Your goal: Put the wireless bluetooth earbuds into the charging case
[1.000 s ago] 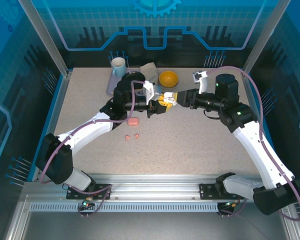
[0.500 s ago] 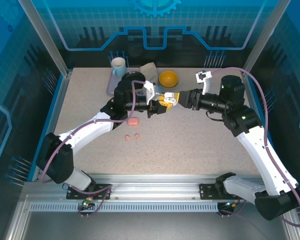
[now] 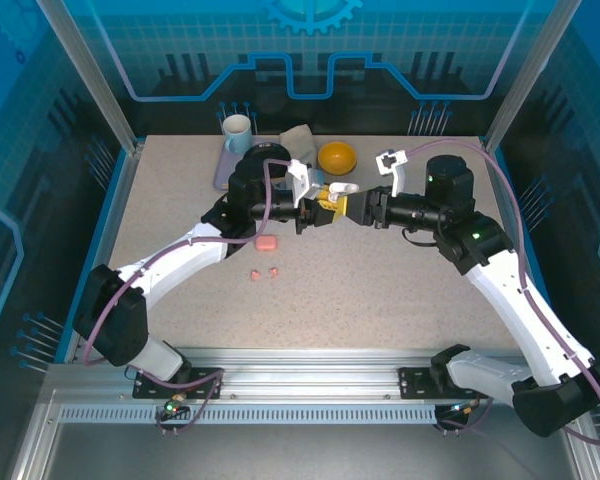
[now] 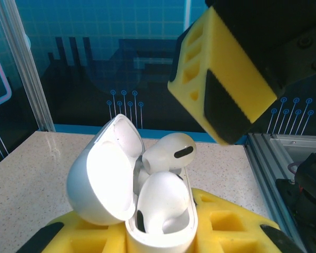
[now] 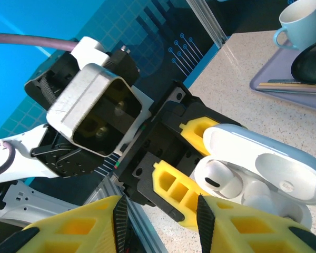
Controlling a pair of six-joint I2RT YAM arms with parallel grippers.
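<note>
Roughly halfway, I'd say. The left gripper [image 3: 318, 205] is clamped on the white charging case [image 4: 158, 238] and holds it up off the worktop [image 3: 400, 270] with the lid [image 4: 100, 184] flipped open.

Both white buds are in it. The lower white earbud [image 4: 163, 203] sits deep in its pocket. The upper white earbud [image 4: 168, 153] rides noticeably higher and doesn't look pushed all the way home to me, though it's hard to be sure from this angle.

The right gripper [image 5: 159, 206] is right up at the case from the other side. Its jaws are partly apart with nothing I can see between them, and in the left wrist view one of its fingers hangs just above the case. My guess is it's there to press that high bud down or tip the lid shut.

What's left is the pink set. The pink earbuds [image 3: 255, 273] lie loose on the worktop, side by side, nearer the arm bases. The pink case [image 3: 266, 243] sits just beyond them, under the left arm's wrist, and it's too small for me to tell whether its lid is up.

So the white set only needs that bud seated and the lid closed — the pink one isn't started.
</note>
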